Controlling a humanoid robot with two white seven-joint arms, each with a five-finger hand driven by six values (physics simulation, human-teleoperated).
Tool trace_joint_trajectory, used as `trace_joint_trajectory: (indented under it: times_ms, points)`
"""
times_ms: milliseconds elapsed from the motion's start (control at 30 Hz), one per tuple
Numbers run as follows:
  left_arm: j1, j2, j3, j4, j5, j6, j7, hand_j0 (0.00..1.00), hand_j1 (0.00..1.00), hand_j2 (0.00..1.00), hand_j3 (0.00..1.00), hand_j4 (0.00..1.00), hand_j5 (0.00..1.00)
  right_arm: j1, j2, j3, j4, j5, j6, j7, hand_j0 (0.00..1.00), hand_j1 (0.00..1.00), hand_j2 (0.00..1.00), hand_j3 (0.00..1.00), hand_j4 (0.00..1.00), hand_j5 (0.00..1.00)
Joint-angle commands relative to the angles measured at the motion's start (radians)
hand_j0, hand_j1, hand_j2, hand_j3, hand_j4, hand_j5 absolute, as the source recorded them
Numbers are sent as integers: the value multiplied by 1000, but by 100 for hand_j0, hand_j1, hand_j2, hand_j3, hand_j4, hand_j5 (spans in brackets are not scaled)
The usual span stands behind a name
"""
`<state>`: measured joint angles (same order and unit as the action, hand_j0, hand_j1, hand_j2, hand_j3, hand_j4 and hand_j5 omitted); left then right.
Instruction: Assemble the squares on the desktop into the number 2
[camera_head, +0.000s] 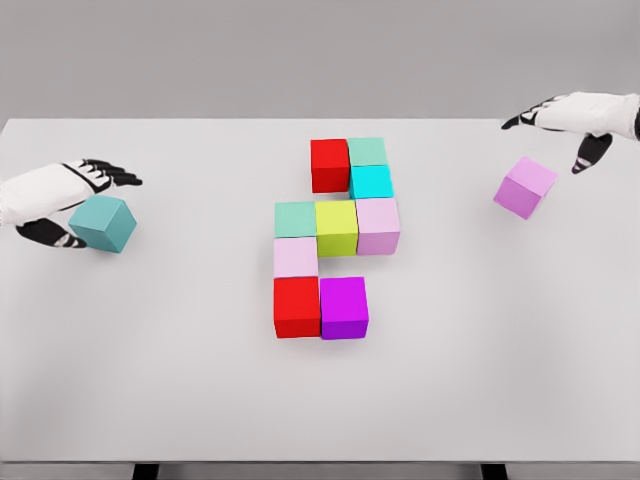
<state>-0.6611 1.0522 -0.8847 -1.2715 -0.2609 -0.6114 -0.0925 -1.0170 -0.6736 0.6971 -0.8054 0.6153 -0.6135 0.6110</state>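
Several cubes form a cluster mid-table: a red cube (329, 165), a mint cube (367, 152) and a cyan cube (371, 182) at the top. Below them runs a row of a green cube (296, 219), a yellow-green cube (337, 228) and a light pink cube (377, 226). Under that come a pale pink cube (296, 257), a second red cube (297, 306) and a magenta cube (344, 307). My left hand (85, 192) is open at the far left, thumb and fingers flanking a teal cube (103, 223). My right hand (548, 140) hovers open at the upper right, just above a tilted violet cube (525, 187).
The white table (480, 380) spans the view, with its far edge near the top and its front edge at the bottom. A grey wall lies behind it.
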Motion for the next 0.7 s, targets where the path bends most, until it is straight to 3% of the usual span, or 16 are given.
trace_joint_trajectory:
  times_ms: [0,267,500,667]
  points:
    - [0,-18,-10,26,6,0,0,100,100,100,100,100,100,0,17,33,43,37,3,0,100,100,100,100,100,100]
    - [-2,-60,-11,60,-4,0,-6,100,100,100,100,100,100,2,58,51,52,64,3,0,100,100,100,100,100,100]
    - [-2,-75,-13,70,-6,0,-30,100,100,100,100,100,100,2,100,53,137,84,3,0,100,100,100,100,100,100]
    - [-2,-90,-14,81,-27,0,-32,100,100,100,100,100,100,3,109,51,146,109,3,0,99,99,99,99,99,99]
